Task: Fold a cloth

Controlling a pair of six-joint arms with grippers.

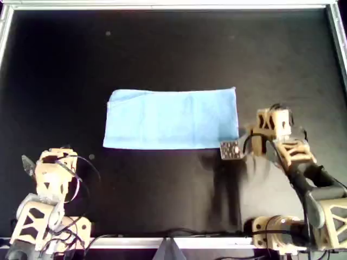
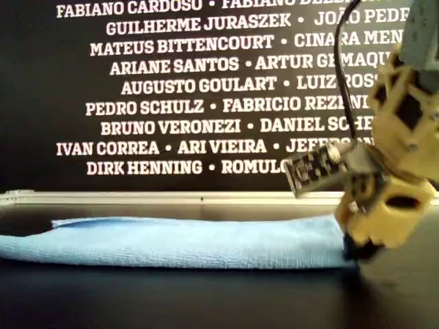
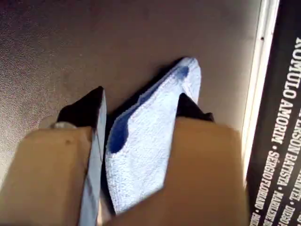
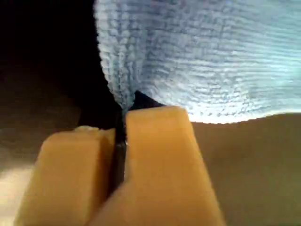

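The cloth (image 1: 171, 119), a nubby sky-blue rectangle, lies flat mid-worktop (image 1: 162, 59). My first claw (image 3: 141, 108) is spread astride a folded end; my second claw (image 4: 124, 110) pinches its edge.

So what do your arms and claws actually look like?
One arm and the other arm are tan plastic frames with triangular cut-outs and loose black cables. My first tool and my second tool have broad tan fingers with black tips.

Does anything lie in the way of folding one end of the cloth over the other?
Nothing visible does: the cloth lies flat with nothing on it, and only an arm's tool is at its corner.
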